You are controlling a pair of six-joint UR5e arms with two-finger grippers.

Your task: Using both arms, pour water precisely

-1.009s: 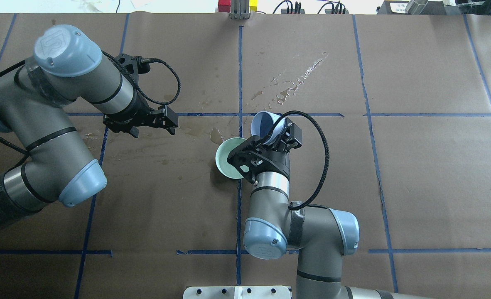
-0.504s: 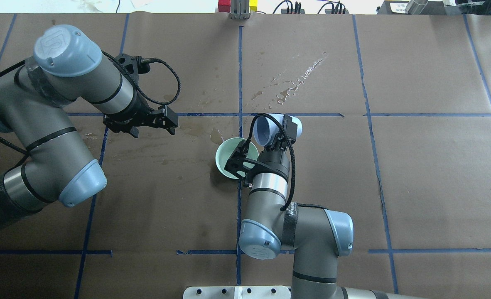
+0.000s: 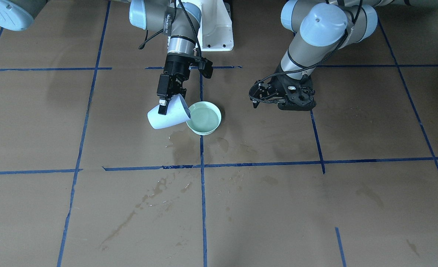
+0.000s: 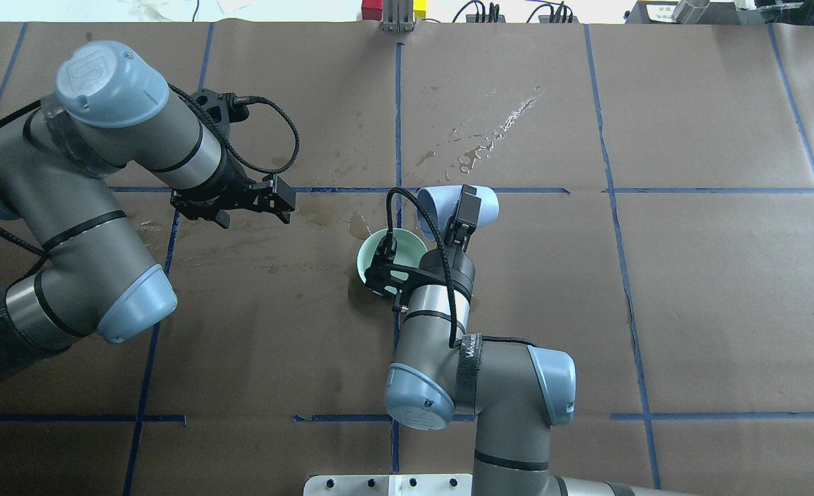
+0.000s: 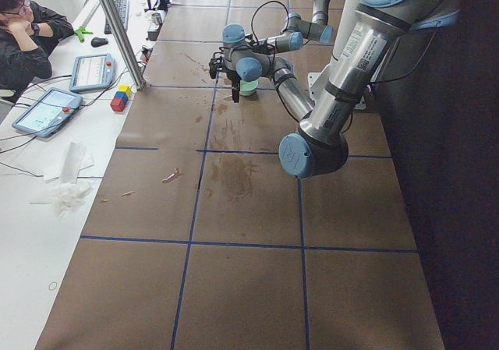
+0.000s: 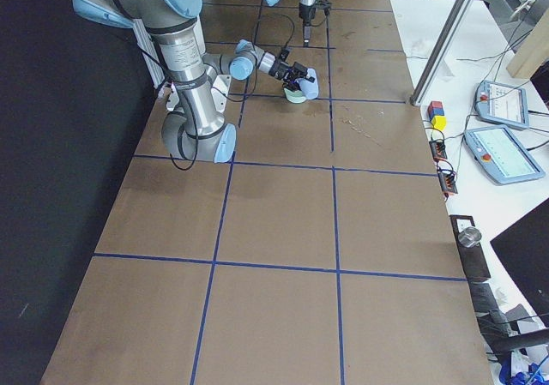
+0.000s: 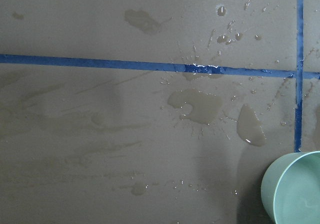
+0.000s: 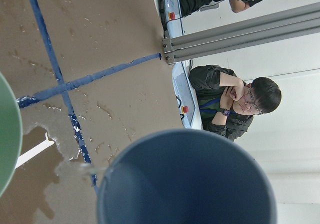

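Water [image 3: 204,116] in a mint-green bowl [image 3: 203,132], with a pale blue cup [image 3: 167,119] tipped at its rim.
The right end effector [image 3: 164,106] is clamped around the cup's sides and holds it tilted, mouth toward the bowl and lip just over the bowl's edge. The bowl stands on a blue tape line [image 3: 202,193] near the middle of the brown surface [image 3: 315,204], somewhat toward the robot's edge, with wet stains [image 3: 182,142] beside it. The left end effector [image 3: 255,99] hangs empty with its jaws parted, well apart from the bowl.
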